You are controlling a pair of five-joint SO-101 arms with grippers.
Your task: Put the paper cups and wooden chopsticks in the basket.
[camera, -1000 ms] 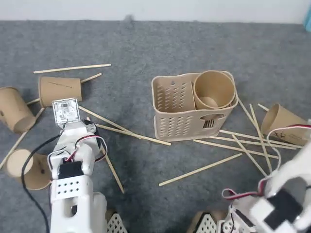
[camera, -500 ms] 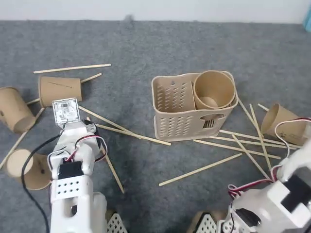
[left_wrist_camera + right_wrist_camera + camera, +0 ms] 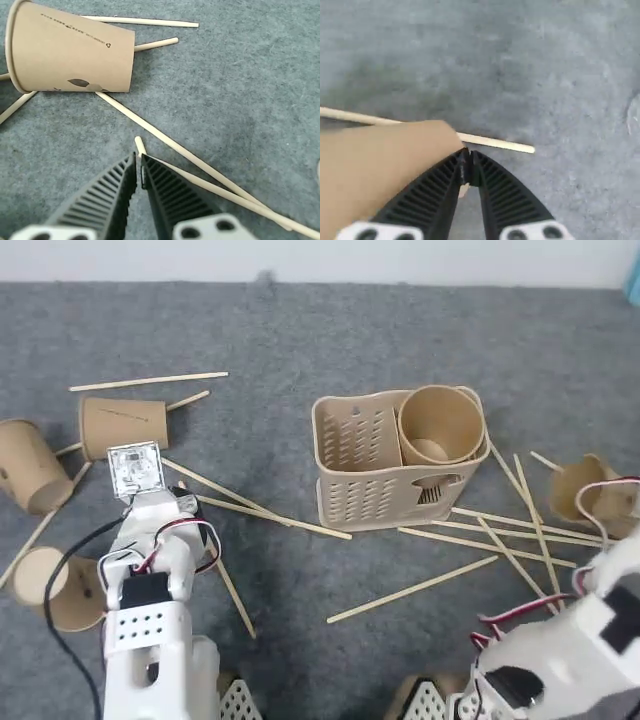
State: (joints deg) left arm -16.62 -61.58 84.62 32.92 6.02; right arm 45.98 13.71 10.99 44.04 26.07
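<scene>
A tan slotted basket (image 3: 365, 475) stands mid-table with one paper cup (image 3: 440, 425) upright inside it. My left gripper (image 3: 138, 162) is shut just short of the end of a wooden chopstick (image 3: 165, 142) on the grey mat, with a paper cup (image 3: 70, 55) lying on its side beyond it. My right gripper (image 3: 468, 161) is shut on nothing, its fingertips against another paper cup (image 3: 385, 170). In the high view that cup (image 3: 585, 490) is tilted at the right edge with its mouth showing. A chopstick (image 3: 490, 142) lies just past the right fingertips.
Three cups (image 3: 125, 425) (image 3: 28, 465) (image 3: 45, 585) lie on their sides at the left. Several chopsticks are scattered around, some left of the basket (image 3: 265, 510) and some to its right (image 3: 500, 530). The left arm (image 3: 150, 560) stands at the front left.
The right arm has shifted at the front right. The cup at the right edge has tipped from lying on its side to tilted with its mouth showing. The left arm has not moved.
</scene>
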